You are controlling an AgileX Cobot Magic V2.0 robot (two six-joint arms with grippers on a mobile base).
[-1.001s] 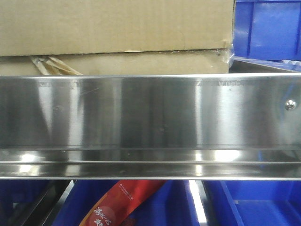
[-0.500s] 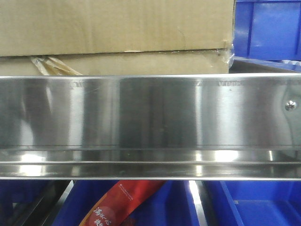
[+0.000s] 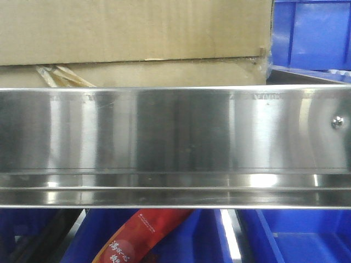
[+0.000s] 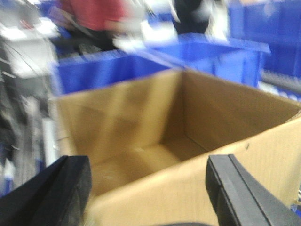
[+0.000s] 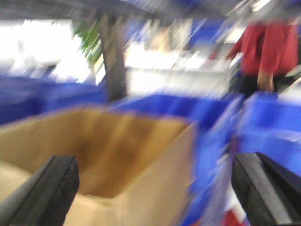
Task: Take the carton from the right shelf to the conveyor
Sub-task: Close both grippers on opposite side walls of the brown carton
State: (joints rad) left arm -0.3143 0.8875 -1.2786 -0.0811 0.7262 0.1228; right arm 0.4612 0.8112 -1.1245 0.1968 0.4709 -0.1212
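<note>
An open brown carton (image 4: 188, 141) fills the left wrist view, its top open and its inside bare. My left gripper (image 4: 148, 190) is open, its two black fingers standing either side of the carton's near wall, just above it. The same carton (image 5: 108, 160) shows blurred in the right wrist view. My right gripper (image 5: 155, 188) is open, its left finger over the carton's rim and its right finger over blue bins. In the front view a brown carton (image 3: 137, 38) sits on the steel shelf (image 3: 175, 137). No gripper shows there.
Blue plastic bins (image 4: 141, 61) stand behind and beside the carton. More blue bins (image 5: 263, 127) lie to the right. A person in red (image 5: 268, 47) stands in the background. A red packet (image 3: 142, 235) lies in a blue bin under the shelf. A dark shelf post (image 5: 113, 56) rises behind the carton.
The front view shifts only slightly; reflections on the steel rail move a little. The carton on the shelf stays put.
</note>
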